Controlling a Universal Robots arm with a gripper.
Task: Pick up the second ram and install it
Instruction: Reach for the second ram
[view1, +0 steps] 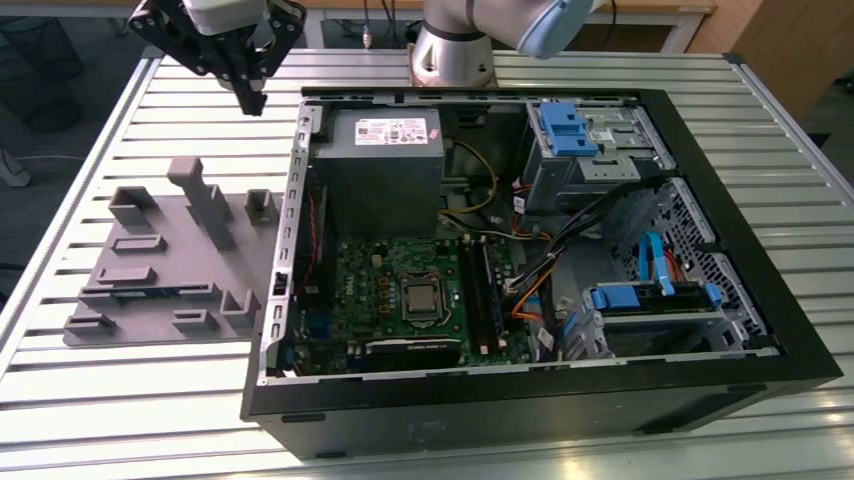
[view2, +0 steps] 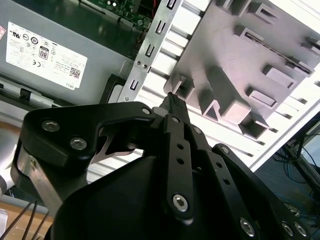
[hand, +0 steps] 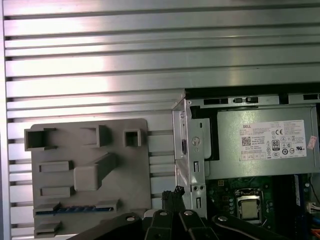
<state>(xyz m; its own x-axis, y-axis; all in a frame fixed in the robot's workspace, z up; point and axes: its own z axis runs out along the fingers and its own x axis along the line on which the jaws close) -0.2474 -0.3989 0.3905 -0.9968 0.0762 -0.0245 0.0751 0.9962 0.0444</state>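
The second ram (view1: 150, 292) is a thin blue stick lying in a slot of the grey holder plate (view1: 174, 250) on the table, at the exterior view's left of the open computer case (view1: 534, 400). In the first wrist view the ram (hand: 75, 209) sits low in the plate (hand: 90, 150). My gripper (view1: 251, 102) hangs above the table beyond the plate's far end, near the case's corner, well away from the ram. Its fingers are shut with nothing between them, as both wrist views show (view2: 172, 99) (hand: 176, 191).
Inside the case are the grey power supply (view1: 378, 160), the motherboard (view1: 400, 290) with its processor socket, dark memory slots (view1: 481, 290), cables and blue drive brackets (view1: 574, 130). The arm's base (view1: 451, 50) stands behind the case. The table (view1: 134, 420) is slatted metal.
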